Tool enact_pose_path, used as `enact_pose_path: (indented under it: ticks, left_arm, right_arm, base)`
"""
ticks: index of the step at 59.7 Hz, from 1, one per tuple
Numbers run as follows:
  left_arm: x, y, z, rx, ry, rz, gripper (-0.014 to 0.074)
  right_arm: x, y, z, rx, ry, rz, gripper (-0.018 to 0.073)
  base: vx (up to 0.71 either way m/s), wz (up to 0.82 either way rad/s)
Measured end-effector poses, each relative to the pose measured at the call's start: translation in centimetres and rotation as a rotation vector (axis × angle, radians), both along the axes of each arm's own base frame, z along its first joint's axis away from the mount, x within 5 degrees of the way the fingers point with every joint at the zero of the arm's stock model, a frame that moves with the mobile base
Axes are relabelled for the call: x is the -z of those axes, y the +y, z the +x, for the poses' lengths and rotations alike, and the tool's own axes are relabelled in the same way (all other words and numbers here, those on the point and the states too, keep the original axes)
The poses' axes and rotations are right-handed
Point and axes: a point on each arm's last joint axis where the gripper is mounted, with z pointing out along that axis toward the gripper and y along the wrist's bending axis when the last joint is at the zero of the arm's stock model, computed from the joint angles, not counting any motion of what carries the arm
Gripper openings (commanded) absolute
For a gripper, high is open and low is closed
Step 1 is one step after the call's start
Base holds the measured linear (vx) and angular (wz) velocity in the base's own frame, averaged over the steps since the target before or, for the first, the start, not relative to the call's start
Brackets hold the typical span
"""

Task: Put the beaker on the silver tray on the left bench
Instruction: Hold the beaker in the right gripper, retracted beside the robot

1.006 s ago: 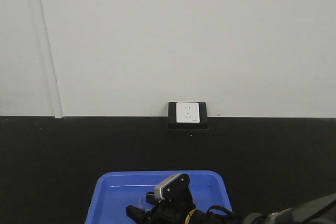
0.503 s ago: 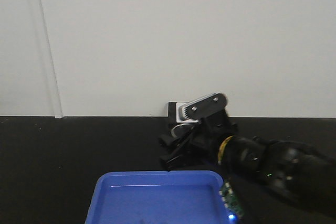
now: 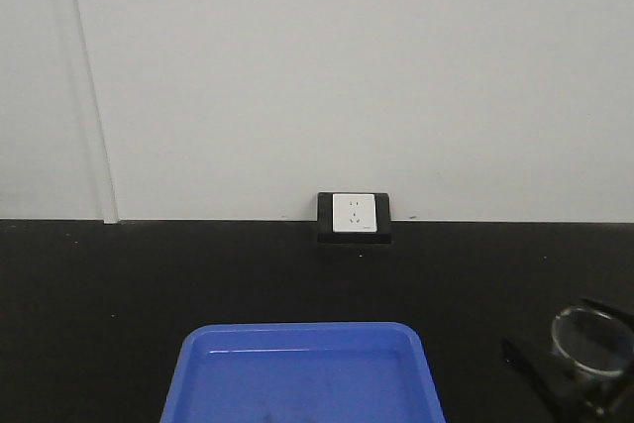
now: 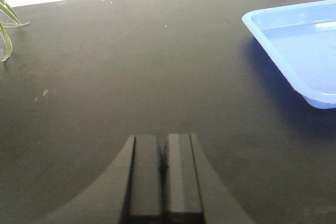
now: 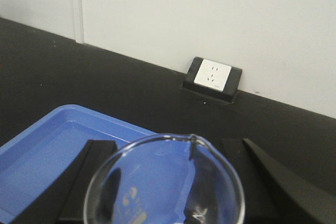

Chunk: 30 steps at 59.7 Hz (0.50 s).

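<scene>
right hand [image 3: 572, 356] gone from over blue tray [image 3: 302, 375] to lower right, beaker [image 3: 592, 341] seemingly carried along

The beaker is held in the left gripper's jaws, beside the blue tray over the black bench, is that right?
Not quite: it is the right gripper whose jaws hold the beaker, as the right wrist view shows. The left gripper is shut on nothing. The rest stands: it is beside the blue tray, over the black bench.
</scene>
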Motion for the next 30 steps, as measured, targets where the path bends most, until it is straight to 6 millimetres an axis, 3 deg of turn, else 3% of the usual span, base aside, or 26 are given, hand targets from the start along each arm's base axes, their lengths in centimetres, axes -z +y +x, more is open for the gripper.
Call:
enact_pose_path:
  ticks: [11, 30]
  left_arm:
    - [0.0, 0.0, 0.0, 0.000, 0.000, 0.000, 0.0001]
    - [0.0, 0.0, 0.0, 0.000, 0.000, 0.000, 0.0001]
  right_arm:
    - [-0.4, -1.2, -1.9, 0.019, -0.053, 0.020, -0.0011]
    - [-0.6, -1.5, -2.3, 0.024, -0.066, 0.025, -0.0011]
  base:
    - [0.00, 0.00]
    - [0.00, 0.00]
